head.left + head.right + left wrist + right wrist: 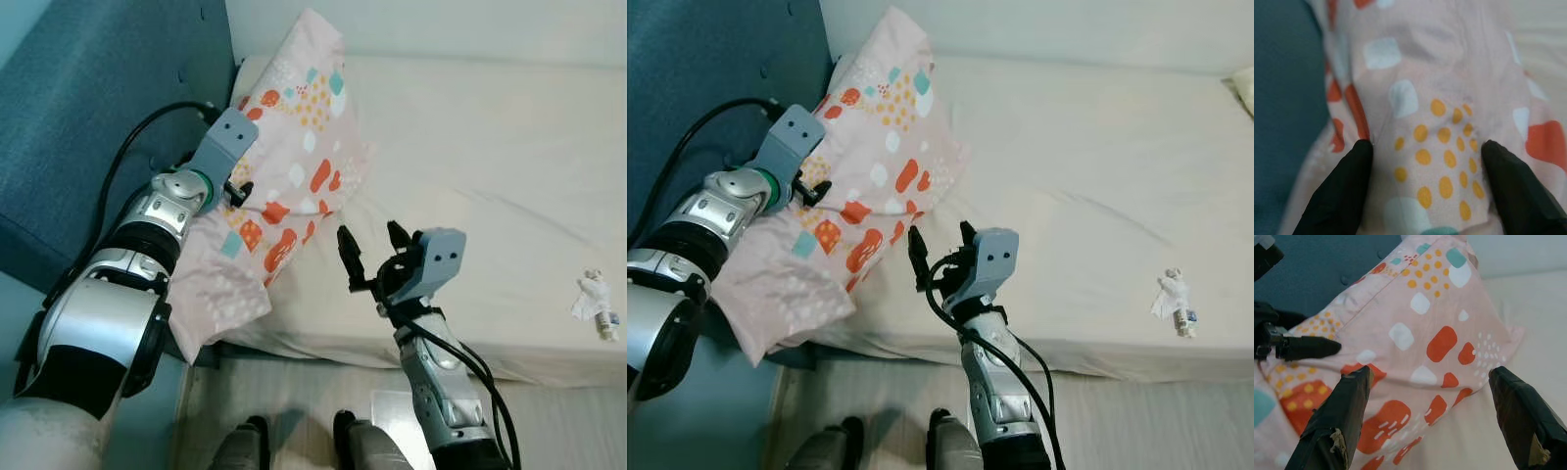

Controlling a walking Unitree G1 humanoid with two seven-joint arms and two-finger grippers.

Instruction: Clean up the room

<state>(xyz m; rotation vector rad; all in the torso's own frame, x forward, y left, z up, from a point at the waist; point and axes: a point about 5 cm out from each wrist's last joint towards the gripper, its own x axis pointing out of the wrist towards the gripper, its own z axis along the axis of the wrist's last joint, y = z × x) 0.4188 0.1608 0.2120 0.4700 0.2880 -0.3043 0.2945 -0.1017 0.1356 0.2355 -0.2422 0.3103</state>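
Observation:
A pink pillow (294, 166) with orange, white and teal patches lies at the head of the bed (490, 176), leaning against the blue headboard. My left gripper (240, 191) is open, and its black fingertips (1359, 156) rest spread on the pillow's cloth near the headboard side. My right gripper (372, 250) hovers open over the bed's front edge, just off the pillow's lower corner, with nothing between its fingers (1347, 401). Past them, in the right wrist view, lie the pillow (1425, 333) and a left finger (1308, 347).
The blue padded headboard (78, 117) stands at the left. A small crumpled white wrapper (595, 304) lies on the cream sheet near the bed's right front edge. My feet (255, 441) stand on the pale floor close to the bed.

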